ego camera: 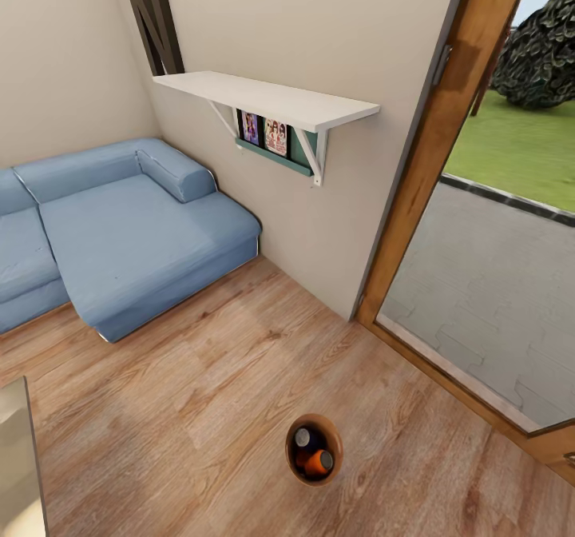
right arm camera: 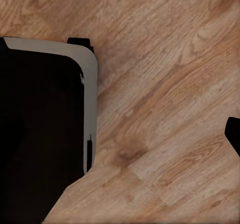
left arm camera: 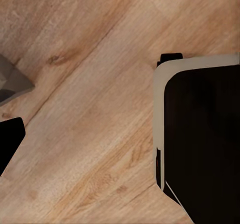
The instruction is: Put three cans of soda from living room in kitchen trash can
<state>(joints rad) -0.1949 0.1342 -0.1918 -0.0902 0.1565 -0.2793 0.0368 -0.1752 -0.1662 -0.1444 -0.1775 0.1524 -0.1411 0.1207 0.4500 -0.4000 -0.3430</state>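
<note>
Cans (ego camera: pixel 319 462) lie inside the bin (ego camera: pixel 291 459), which stands on the wood floor (ego camera: pixel 200 377) well out from the sofa (ego camera: pixel 120 225). It looks light and stiff with a thin rim, best pinched there. Neither gripper's state can be told.

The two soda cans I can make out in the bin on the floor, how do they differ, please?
The orange can lies tipped on its side, nearer the camera; the dark can stands more upright, its silver top facing up, and it sits further back. Both rest inside the trash can on the wood floor.

No text can be read; the book covers (ego camera: pixel 264 133) show pictures only.
</note>
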